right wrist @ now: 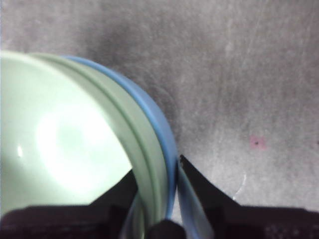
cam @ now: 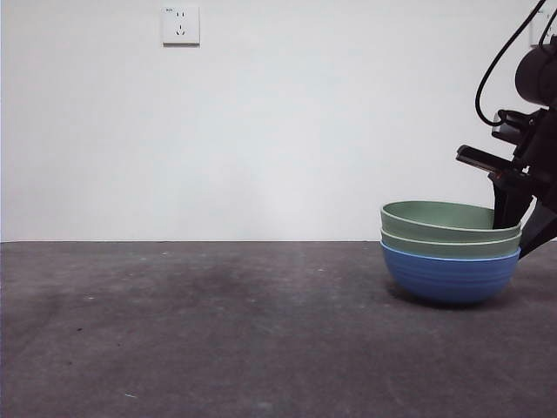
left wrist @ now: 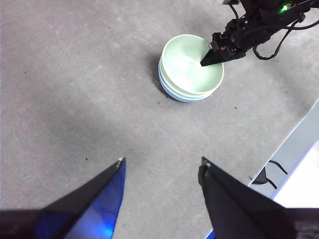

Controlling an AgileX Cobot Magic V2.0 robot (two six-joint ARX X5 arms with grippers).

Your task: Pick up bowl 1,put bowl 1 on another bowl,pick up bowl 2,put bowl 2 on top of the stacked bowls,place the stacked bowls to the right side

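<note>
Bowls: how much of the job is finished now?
Stacking looks done: two green bowls sit nested in the blue bowl. In hand: the right gripper straddles the stack's rim. The left gripper waits, open. Left: possibly only letting go.

Only the stacked bowls [cam: 450, 252] at the table's [cam: 218, 331] right block passage.

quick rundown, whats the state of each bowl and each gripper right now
blue bowl: upright on the table, bottom of the stack
lower green bowl: nested in the blue bowl
top green bowl: nested on top, upright, empty
right gripper: fingers straddling the rims of the stacked bowls, one inside, one outside
left gripper: open, holding nothing, above bare table away from the stack
</note>
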